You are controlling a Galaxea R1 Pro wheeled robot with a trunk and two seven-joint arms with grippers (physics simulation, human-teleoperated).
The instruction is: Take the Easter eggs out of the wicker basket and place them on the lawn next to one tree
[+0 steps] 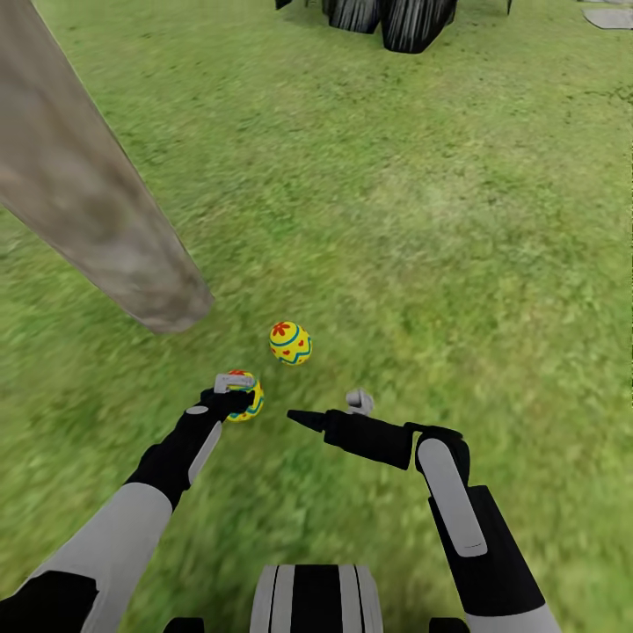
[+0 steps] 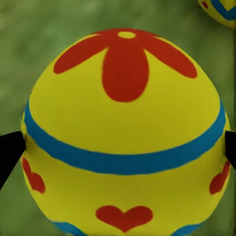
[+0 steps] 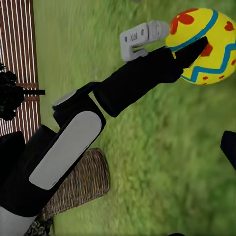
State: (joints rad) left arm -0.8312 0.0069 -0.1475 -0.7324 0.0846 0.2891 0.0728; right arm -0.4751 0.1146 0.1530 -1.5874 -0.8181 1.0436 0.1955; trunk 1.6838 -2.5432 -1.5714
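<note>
**One egg between your left gripper's open jaws, one on the grass by the trunk**

Far left in your head view, the tree (image 1: 83, 198) shows as a thick pale grey-brown trunk slanting down to its foot on the lawn (image 1: 440, 220). Just right of that foot, your left gripper (image 1: 239, 397) sits low over the grass with its jaws open around an Easter egg (image 1: 249, 400). Your left wrist view shows that egg (image 2: 125, 132) close up, a dark fingertip (image 2: 10, 152) at each side of it. Your right wrist view shows it too (image 3: 209, 46), at the tip of the left arm (image 3: 98, 118).

Next right, a second egg (image 1: 290, 343) lies free on the lawn, near the trunk's foot and just beyond the first one. A corner of it shows in the left wrist view (image 2: 221, 11).

Further right, your right gripper (image 1: 303, 418) points toward the left one, carrying nothing; you cannot tell how its jaws stand.

In the right wrist view, the wicker basket (image 3: 81, 184) rests on the grass behind the left arm, with the slatted fence (image 3: 19, 64) beyond.
</note>
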